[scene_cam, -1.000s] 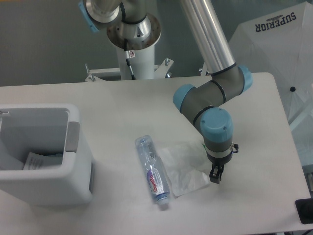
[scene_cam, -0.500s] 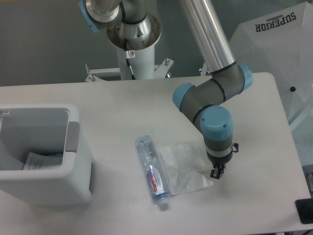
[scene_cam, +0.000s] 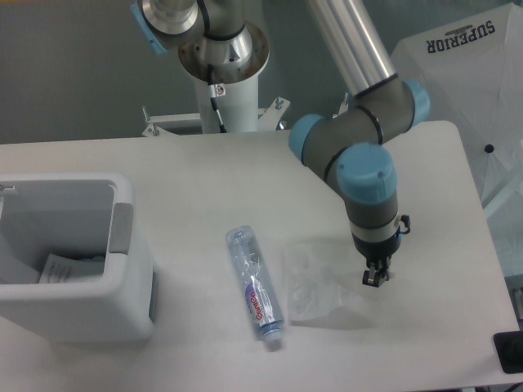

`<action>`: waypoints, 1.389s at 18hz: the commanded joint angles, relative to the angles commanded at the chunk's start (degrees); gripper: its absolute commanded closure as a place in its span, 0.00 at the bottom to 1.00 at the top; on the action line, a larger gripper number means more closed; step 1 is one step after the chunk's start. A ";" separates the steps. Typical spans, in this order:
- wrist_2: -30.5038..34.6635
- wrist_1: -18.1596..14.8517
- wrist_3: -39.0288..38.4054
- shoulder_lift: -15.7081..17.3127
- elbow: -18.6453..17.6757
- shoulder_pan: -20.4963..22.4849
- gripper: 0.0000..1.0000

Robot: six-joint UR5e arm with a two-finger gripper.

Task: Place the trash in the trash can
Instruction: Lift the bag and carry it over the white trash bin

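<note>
A small toothpaste tube (scene_cam: 255,286) with a red-and-white label lies on the white table, pointing toward the front. Just right of it is a clear thin plastic bag (scene_cam: 315,282). Its right edge is raised off the table and casts a faint shadow below. My gripper (scene_cam: 375,278) points down at that right edge, fingers close together and pinching the bag. The pale grey-white trash can (scene_cam: 122,214) stands at the left edge of the table, well away from the gripper, with some paper inside.
The arm's white base column (scene_cam: 221,90) stands at the back centre. A white fabric marked SUPERIOR (scene_cam: 462,57) hangs beyond the table's right side. A black object (scene_cam: 508,353) sits at the bottom right corner, off the table.
The gripper has moved right and upward, pulling the bag's right edge with it. The bag has shifted right, away from the tube. Tube and trash can have not moved.
</note>
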 joint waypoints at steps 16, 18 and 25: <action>-21.26 2.55 17.03 12.75 11.35 -9.30 1.00; -23.46 3.07 21.51 13.37 12.05 -10.89 1.00; -32.07 3.69 29.71 14.07 13.90 -17.74 1.00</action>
